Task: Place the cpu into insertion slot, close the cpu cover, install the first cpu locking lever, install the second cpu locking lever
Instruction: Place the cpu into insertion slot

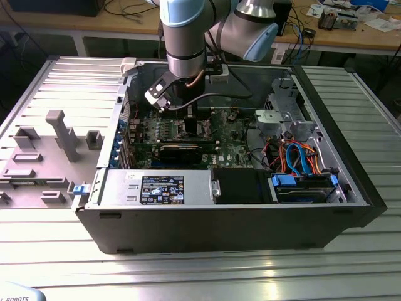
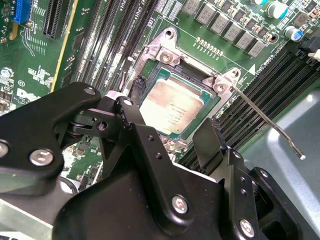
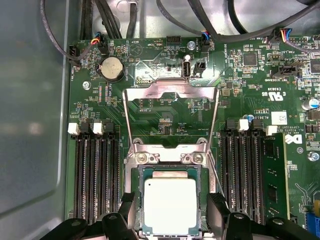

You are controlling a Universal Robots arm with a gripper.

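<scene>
The cpu (image 3: 170, 206) (image 2: 175, 102), a square chip with a dull silver top, lies flat in the insertion slot (image 3: 131, 172) (image 2: 159, 52) on the green board. My gripper (image 3: 172, 205) (image 2: 175, 105) is open and straddles the chip, one black finger (image 3: 127, 202) on each side with a small gap to the chip's edges. The cpu cover (image 3: 172, 88), a thin silver frame, is swung fully back from its hinge and lies off the chip. A thin wire locking lever (image 2: 265, 122) sticks out free beside the slot. In the exterior view the gripper (image 1: 188, 120) reaches down into the open computer case (image 1: 219, 226).
Black memory slots (image 3: 97, 175) (image 3: 245, 170) run along both sides of the socket. A long black graphics card (image 1: 182, 150) lies in front of the arm. Cables (image 1: 301, 160) and drive bays fill the exterior view's right. A grey fixture (image 1: 56, 135) stands outside the case.
</scene>
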